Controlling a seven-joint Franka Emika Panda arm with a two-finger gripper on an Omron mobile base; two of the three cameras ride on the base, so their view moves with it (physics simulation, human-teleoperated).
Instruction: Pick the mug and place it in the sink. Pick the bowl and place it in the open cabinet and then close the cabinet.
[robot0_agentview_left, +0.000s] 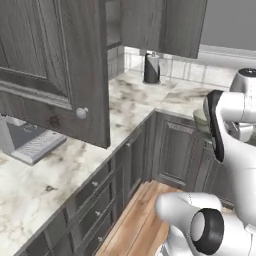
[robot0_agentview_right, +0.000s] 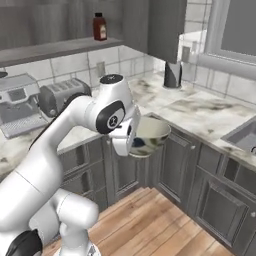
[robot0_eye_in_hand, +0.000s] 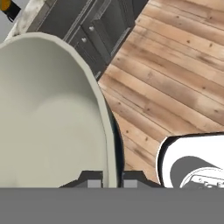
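Observation:
My gripper is shut on the rim of the bowl, whose pale cream inside faces the hand view. From the right base view, the bowl hangs tilted in the gripper in front of the counter's edge, above the wooden floor. A sliver of the bowl peeks out behind the arm. The cabinet door stands open at the upper left, with its shelf bare beside a red-brown bottle. The sink shows at the right edge. A black-and-orange speck, perhaps the mug, sits in the hand view's corner.
A coffee machine and a toaster stand on the marble counter under the open cabinet. A dark canister is in the back corner. Grey drawer fronts run below the counter, and wooden floor lies in front.

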